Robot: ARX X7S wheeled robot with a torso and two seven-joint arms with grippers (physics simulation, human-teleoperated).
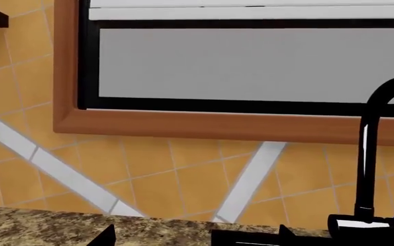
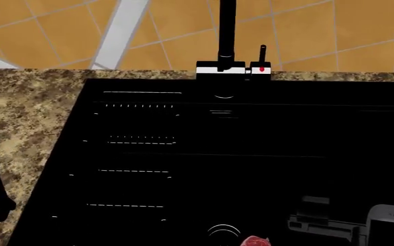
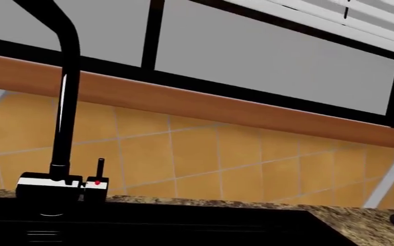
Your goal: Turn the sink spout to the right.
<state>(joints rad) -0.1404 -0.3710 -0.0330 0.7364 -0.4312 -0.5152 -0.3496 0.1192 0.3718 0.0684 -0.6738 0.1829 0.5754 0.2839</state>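
The sink spout (image 2: 227, 31) rises behind the sink (image 2: 60, 169), a red-dotted lever (image 2: 262, 56) just beside it. Both tools' state: cannot tell.

- The sink spout (image 3: 61, 118) is a smooth, glossy black tube with a bright white streak of reflection down its length.
- Its base (image 2: 221, 69) is polished black with a white sheen, like lacquered metal.
- The sink (image 2: 252, 154) is glossy black, smooth, with faint white ridge lines.
- The tabletop (image 2: 26, 113) looks like speckled brown granite, mottled and polished.
- The wall tiles (image 1: 183, 179) are matt orange with thin pale grout and smooth grey-white strips.
- The window frame (image 3: 217, 110) looks like smooth brown wood, satin rather than shiny.
- The lever (image 2: 262, 54) is black and smooth.
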